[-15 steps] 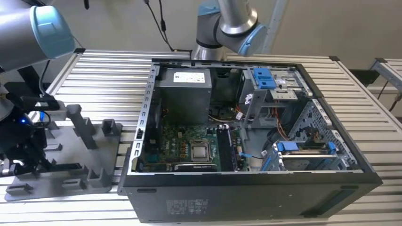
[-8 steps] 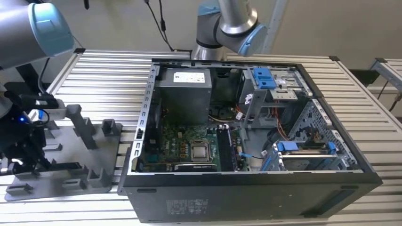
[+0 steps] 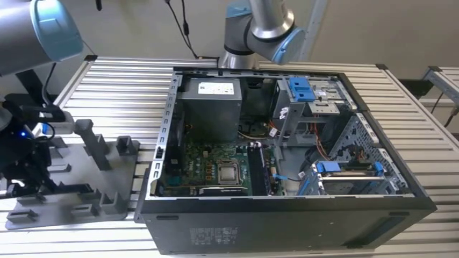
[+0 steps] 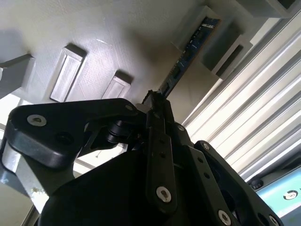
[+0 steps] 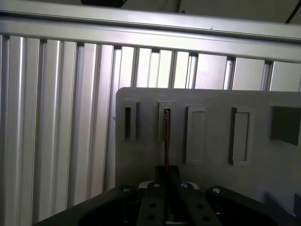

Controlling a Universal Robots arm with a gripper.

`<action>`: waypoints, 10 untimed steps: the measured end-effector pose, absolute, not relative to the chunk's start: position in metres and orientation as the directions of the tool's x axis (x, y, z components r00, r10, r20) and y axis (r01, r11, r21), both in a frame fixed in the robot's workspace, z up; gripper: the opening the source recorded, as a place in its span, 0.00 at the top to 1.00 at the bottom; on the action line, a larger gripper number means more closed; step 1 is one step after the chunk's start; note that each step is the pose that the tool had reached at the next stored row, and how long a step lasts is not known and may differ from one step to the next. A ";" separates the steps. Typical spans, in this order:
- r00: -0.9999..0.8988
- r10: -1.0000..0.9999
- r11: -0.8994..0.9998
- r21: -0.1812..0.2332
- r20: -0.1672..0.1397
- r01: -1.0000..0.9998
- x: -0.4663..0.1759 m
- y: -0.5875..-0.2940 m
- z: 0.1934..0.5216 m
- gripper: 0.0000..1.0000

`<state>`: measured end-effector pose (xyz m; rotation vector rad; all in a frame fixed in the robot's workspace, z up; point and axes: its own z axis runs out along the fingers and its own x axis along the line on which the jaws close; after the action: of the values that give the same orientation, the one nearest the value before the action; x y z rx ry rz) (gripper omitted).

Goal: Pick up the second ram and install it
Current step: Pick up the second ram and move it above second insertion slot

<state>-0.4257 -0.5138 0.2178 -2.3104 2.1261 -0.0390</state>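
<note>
From my station I saw the gripper (image 5: 167, 170) over the grey fixture plate (image 5: 211, 99), on the exterior view's left of the open computer case (image 3: 272, 226). Its fingers (image 4: 158, 132) were clamped on the near end of the second ram (image 4: 190, 44). The stick stood on edge in a slotted post near the plate's edge, with bare slatted table (image 5: 56, 117) beyond. The case held the grey power-supply box (image 3: 208, 110) and the motherboard (image 3: 204, 166), well apart from the gripper

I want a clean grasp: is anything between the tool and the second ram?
Nothing visible. In the second wrist view the tool closes directly on the end of the second ram, which sits in a slot of the grey fixture plate.
</note>
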 end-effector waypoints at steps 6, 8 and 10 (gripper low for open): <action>0.083 -0.996 -0.083 -0.018 0.017 -0.996 -0.426 -0.514 0.224 0.86; 0.083 -0.996 -0.083 -0.018 0.017 -0.996 -0.426 -0.514 0.226 0.86; 0.083 -0.996 -0.083 -0.018 0.017 -0.996 -0.426 -0.514 0.228 0.86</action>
<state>-0.4256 -0.5138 0.2278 -2.3104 2.1259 -0.0389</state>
